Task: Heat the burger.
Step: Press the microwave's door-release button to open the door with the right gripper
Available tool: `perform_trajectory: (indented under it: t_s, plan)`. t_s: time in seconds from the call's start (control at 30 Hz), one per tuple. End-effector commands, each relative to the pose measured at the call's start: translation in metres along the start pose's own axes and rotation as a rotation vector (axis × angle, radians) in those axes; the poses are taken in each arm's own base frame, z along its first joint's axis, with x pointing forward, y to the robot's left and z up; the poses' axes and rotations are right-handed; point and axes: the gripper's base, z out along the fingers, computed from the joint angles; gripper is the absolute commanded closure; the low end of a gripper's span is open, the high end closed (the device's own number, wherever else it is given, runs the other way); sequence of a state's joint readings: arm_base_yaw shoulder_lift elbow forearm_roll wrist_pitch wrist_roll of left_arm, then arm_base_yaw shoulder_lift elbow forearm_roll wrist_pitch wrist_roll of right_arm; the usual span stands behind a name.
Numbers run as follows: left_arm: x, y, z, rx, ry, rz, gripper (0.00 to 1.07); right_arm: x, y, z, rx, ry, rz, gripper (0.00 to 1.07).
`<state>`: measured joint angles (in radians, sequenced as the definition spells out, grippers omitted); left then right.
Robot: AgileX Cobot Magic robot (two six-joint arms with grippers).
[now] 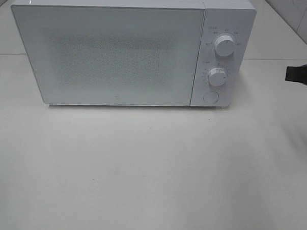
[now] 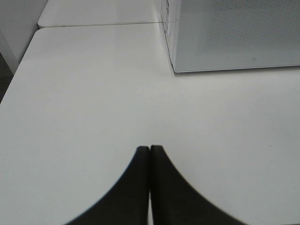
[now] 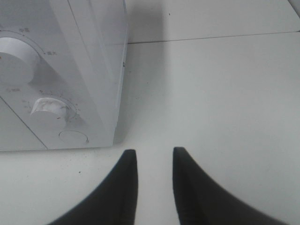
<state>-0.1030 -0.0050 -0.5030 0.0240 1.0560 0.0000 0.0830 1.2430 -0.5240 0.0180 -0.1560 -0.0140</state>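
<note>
1. A white, box-shaped microwave (image 1: 120, 52) with rounded corners is being shown standing on a smooth, matte, off-white table (image 1: 151, 171).
2. The microwave's door (image 1: 107, 54) is being seen closed. It is a flat, glossy pane with a finely dotted mesh panel behind it, and nothing behind that mesh is being made out.
3. On the microwave's control strip, to the right of the door, a round white upper knob (image 1: 225, 46) is being shown above a round white lower knob (image 1: 217, 76). Each is ringed by small printed marks, and a flat round button (image 1: 211, 96) is being seen below them.
4. The left gripper (image 2: 149, 152) is being held over bare table in front of and to the left of the microwave. Its two dark, matte, curved and tapering fingers are being pressed together tip to tip, with nothing between them.
5. The right gripper (image 3: 152, 154) is being held off the microwave's right side, near the control strip. Its dark, tapering fingers are being held slightly spread, with a narrow strip of table showing in the gap and nothing being pinched.
6. Where the burger is cannot be told from these views.
</note>
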Motion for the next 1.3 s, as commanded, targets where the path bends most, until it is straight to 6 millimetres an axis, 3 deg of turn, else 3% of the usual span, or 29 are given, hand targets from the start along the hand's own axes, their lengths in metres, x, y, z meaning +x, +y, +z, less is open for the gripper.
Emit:
perform_trajectory:
  t_s: [0.03,0.17,0.4,0.57,0.63,0.67,0.73,0.9,1.07,1.3]
  plan:
    - [0.001,0.000,-0.002,0.003,-0.034,-0.001,1.06,-0.001,0.000,0.010,0.002,-0.040,-0.015,0.93]
    - [0.001,0.000,-0.002,0.003,-0.034,-0.001,1.06,0.010,0.000,0.032,0.003,-0.036,-0.016,1.07]
    - [0.001,0.000,-0.002,0.003,-0.034,-0.001,1.06,0.021,0.001,0.051,-0.002,-0.045,0.015,1.07]
    - [0.001,0.000,-0.002,0.003,-0.034,-0.001,1.06,0.028,0.023,0.062,-0.074,-0.065,-0.002,1.07]
    - [0.001,0.000,-0.002,0.003,-0.034,-0.001,1.06,0.034,0.045,0.067,-0.142,-0.079,-0.034,1.07]
    - [0.001,0.000,-0.002,0.003,-0.034,-0.001,1.06,0.034,0.045,0.067,-0.142,-0.079,-0.034,1.07]
    - [0.001,0.000,-0.002,0.003,-0.034,-0.001,1.06,0.043,0.066,0.070,-0.206,-0.076,-0.064,1.07]
    - [0.001,0.000,-0.002,0.003,-0.034,-0.001,1.06,0.056,0.095,0.074,-0.295,-0.086,-0.103,1.07]
    - [0.001,0.000,-0.002,0.003,-0.034,-0.001,1.06,0.068,0.112,0.080,-0.342,-0.069,-0.128,1.07]
    - [0.001,0.000,-0.002,0.003,-0.034,-0.001,1.06,0.071,0.117,0.098,-0.320,-0.039,-0.052,1.07]
